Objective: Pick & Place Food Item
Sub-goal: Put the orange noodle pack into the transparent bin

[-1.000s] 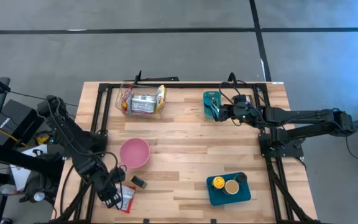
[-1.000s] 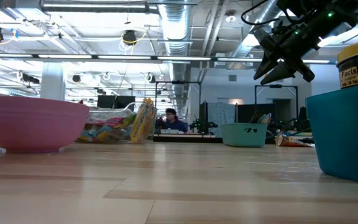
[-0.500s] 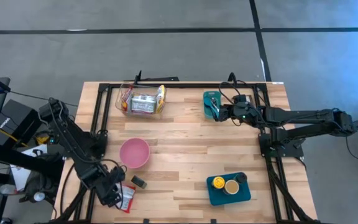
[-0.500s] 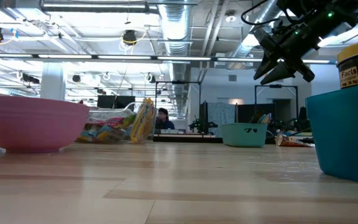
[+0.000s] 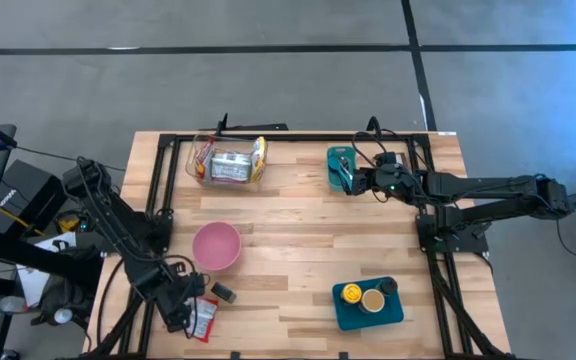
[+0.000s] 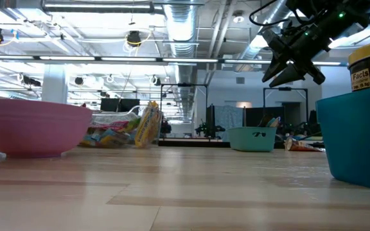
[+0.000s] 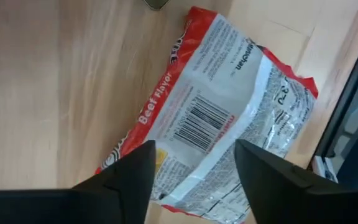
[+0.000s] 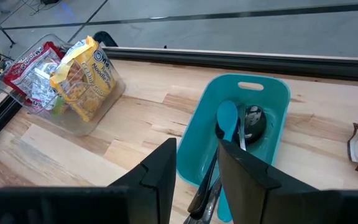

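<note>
The left gripper has moved a little since a second ago: it has come down toward the noodle packet. Its two dark fingers now stand apart, with the packet showing in the gap between them. A person who showed far back in the room in the low view is gone now. The right arm has not moved.

The noodle packet lies flat on the wood near the table's front left corner. It is red and white, shiny and crinkly, with a black barcode and the words "Beef Flavor" on it. It lies at a slant, close to the black frame rail.

The right gripper hangs over the small teal bin at the back of the table. Its fingers are a narrow way apart and hold nothing. The bin is smooth plastic and holds a blue spoon.

A round pink bowl sits just beside the left arm. A clear box of snacks stands at the back.
</note>
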You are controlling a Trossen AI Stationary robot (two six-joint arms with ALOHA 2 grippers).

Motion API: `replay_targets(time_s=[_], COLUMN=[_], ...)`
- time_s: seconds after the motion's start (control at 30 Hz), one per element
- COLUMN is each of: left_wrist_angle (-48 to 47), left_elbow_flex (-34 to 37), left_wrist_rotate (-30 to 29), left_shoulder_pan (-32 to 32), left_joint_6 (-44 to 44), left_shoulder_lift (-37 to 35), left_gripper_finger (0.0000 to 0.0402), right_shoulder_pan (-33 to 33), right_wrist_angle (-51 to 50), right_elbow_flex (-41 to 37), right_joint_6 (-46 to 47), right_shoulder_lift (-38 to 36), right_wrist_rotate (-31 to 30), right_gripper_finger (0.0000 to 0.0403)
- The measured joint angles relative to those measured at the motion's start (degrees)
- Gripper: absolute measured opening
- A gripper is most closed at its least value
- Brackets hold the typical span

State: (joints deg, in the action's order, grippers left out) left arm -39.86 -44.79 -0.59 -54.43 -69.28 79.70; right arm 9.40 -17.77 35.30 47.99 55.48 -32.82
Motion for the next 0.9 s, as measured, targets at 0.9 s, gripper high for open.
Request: replay_targets(time_s=[0.9], left_wrist_angle=[13.7], left_elbow_flex=[5.4], left_wrist_rotate=[3.5], left_shoulder_pan=[-0.6], left_joint_6=[7.6], left_shoulder_lift=[-0.1], left_gripper_finger=[0.0225], right_shoulder_pan=[0.0], right_wrist_angle=[0.0], right_elbow_flex=[0.0], right_joint_6=[0.0], right_shoulder_lift=[0.0], right_wrist_rotate=[0.0], right_gripper_finger=[0.0113])
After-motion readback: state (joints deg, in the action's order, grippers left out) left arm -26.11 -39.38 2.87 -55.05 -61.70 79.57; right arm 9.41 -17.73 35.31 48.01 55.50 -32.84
